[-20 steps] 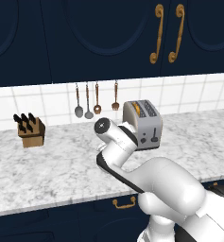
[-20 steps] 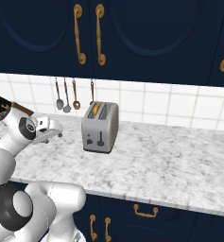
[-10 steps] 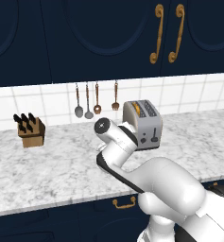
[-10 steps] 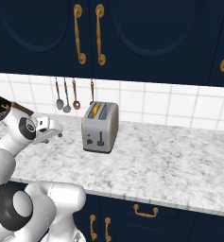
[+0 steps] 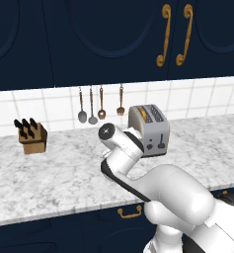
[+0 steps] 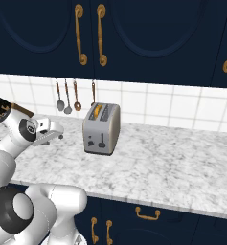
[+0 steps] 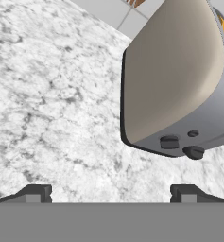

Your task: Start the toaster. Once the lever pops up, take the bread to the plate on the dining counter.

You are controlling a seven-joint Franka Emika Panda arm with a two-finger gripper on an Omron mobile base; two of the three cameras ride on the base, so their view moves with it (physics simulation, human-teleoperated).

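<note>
The two-finger gripper [image 7: 110, 193], jaws spread wide and empty, hovers over marble left of the boxy silver-grey toaster [image 6: 101, 128]. From the hand camera its small dark lever [image 7: 169, 142] sits at four o'clock. Best to swing right, then press straight down.

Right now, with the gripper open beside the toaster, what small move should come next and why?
Probably ease the gripper toward the toaster's control end and line up over the lever. Its fingertips stand wide apart, holding nothing, short of the toaster's side. The lever sits untouched on the end face next to the dial, and bread shows in a slot, so pressing the lever comes first.
</note>
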